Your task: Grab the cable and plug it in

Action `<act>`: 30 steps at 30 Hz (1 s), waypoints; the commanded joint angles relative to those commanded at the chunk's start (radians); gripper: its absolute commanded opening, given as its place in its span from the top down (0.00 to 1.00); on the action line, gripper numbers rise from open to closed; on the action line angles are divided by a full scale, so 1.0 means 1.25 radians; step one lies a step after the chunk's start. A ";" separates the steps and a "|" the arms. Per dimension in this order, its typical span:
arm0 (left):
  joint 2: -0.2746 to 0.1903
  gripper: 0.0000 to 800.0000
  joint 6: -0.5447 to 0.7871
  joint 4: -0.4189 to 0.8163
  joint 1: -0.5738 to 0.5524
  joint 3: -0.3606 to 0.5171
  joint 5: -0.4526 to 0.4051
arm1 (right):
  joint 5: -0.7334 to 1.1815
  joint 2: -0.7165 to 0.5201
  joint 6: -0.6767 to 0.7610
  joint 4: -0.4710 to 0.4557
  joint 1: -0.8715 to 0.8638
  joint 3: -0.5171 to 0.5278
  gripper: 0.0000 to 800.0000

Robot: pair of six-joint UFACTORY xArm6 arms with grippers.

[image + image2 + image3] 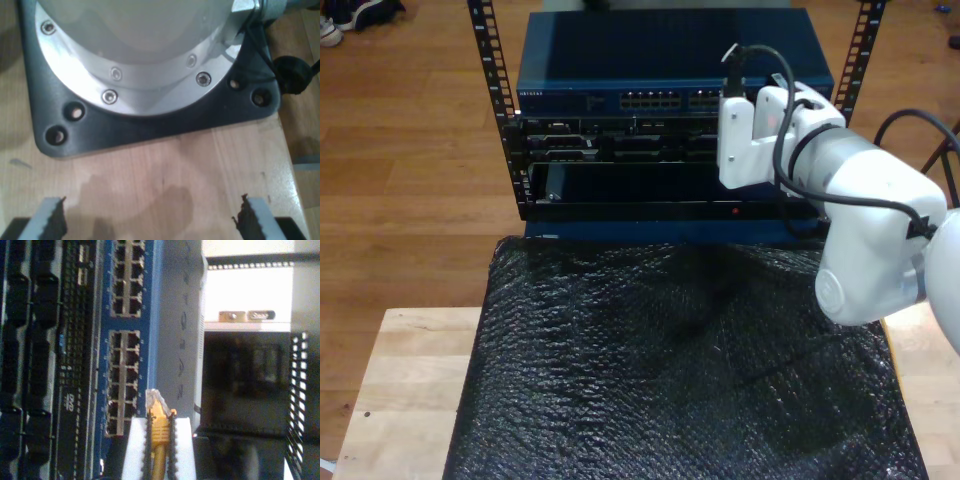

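A: Second wrist view first: what sits in the rack?

B: Blue switch point(150, 315) with two blocks of network ports point(122, 390), every socket in view looking unfilled. Beside it, darker modules point(30, 365) with rows of black connectors. In the exterior view, same blue switch point(670, 75) at the top of the black rack frame point(500, 110), darker units point(620, 150) stacked below.

A: And the cable?

B: Pinched between the fingers point(135, 450) of my second gripper point(160, 440), both closed against its sides. Yellow-orange cable point(158, 435), long axis running straight out along the fingers. Clear plug point(154, 399) sticking out just past the fingertips, pointing towards the switch face, close beside the nearer port block. Whether touching a port or apart: can't tell.

A: Plug level or tilted?

B: Leaning slightly off the cable's line, towards the ports. Too blurred to say more.

A: Other arm?

B: First wrist view: my first gripper point(150, 220) spread wide, nothing between the fingers point(50, 220), only bare wooden tabletop point(165, 170). Beyond the fingertips, a black mounting plate point(150, 125) carrying a round metal robot base point(140, 65).

A: Exterior view, anything else?

B: White arm point(860, 200) reaching from the exterior view's right towards the rack front, black hose point(790, 100) looped over it. Black bubbly mat point(670, 370) on the table point(400, 370) in front of the rack.
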 joint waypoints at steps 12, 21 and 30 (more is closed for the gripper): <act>0.000 0.00 0.000 0.000 0.000 0.000 0.000 | -0.112 0.043 0.005 0.009 -0.001 0.007 1.00; 0.000 0.00 0.000 0.000 0.000 0.000 0.000 | -0.171 0.064 0.004 0.014 -0.006 0.020 1.00; 0.000 0.00 0.000 0.000 0.000 0.000 0.000 | -0.312 0.134 -0.001 0.014 -0.014 0.021 1.00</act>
